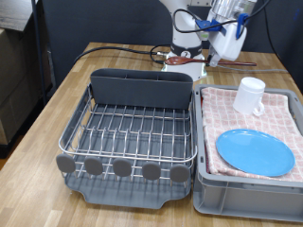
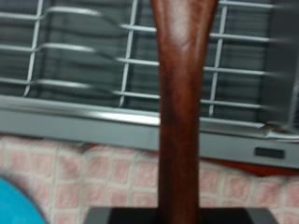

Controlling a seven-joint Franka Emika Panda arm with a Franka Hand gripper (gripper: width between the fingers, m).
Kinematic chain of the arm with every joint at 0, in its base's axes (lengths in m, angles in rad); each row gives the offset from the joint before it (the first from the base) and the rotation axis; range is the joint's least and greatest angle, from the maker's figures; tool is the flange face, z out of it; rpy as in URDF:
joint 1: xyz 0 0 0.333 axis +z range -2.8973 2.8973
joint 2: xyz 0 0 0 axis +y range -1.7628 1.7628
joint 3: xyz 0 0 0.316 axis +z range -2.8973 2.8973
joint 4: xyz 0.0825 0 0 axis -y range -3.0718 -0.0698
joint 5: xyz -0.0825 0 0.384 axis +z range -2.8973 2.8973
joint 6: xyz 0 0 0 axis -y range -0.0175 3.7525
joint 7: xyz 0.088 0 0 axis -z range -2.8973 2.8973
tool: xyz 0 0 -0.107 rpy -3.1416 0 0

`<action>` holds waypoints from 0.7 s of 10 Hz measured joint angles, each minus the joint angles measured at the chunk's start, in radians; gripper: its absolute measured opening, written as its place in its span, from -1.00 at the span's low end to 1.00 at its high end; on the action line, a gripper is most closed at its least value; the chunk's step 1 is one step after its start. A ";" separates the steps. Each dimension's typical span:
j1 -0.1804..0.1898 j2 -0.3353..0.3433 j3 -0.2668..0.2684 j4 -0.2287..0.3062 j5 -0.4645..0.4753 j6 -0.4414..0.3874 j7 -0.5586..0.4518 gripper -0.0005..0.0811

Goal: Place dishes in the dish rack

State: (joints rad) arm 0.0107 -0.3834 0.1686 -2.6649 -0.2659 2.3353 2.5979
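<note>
A reddish-brown wooden spoon (image 2: 182, 112) fills the middle of the wrist view, blurred and close, running along the gripper's axis, so the gripper seems shut on it. The fingers themselves show at the bottom there. In the exterior view my gripper (image 1: 230, 43) hangs high at the top right, behind the bin. The silver wire dish rack (image 1: 133, 128) with its dark grey caddy (image 1: 142, 87) stands at centre left and holds no dishes; its wires also show in the wrist view (image 2: 84, 65). The light-blue plate (image 1: 256, 151) and the white mug (image 1: 250, 95) rest on the pink checkered cloth (image 1: 227, 118).
The grey bin (image 1: 246, 197) with the cloth stands to the exterior view's right of the rack, touching it. The grey drip tray (image 1: 128, 194) juts out at the rack's front. Black cables (image 1: 123, 47) and the robot base (image 1: 189, 43) are at the back of the wooden table.
</note>
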 joint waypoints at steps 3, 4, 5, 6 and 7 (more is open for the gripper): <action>0.003 -0.083 -0.101 -0.072 0.060 -0.033 -0.100 -0.77; 0.006 -0.108 -0.141 -0.098 0.077 -0.040 -0.159 -0.77; 0.005 -0.132 -0.180 -0.124 0.086 -0.049 -0.204 -0.77; 0.002 -0.155 -0.211 -0.147 0.086 -0.055 -0.231 -0.77; 0.003 -0.183 -0.227 -0.161 0.086 -0.057 -0.247 -0.77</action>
State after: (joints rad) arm 0.0138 -0.5661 -0.0582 -2.8259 -0.1800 2.2779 2.3511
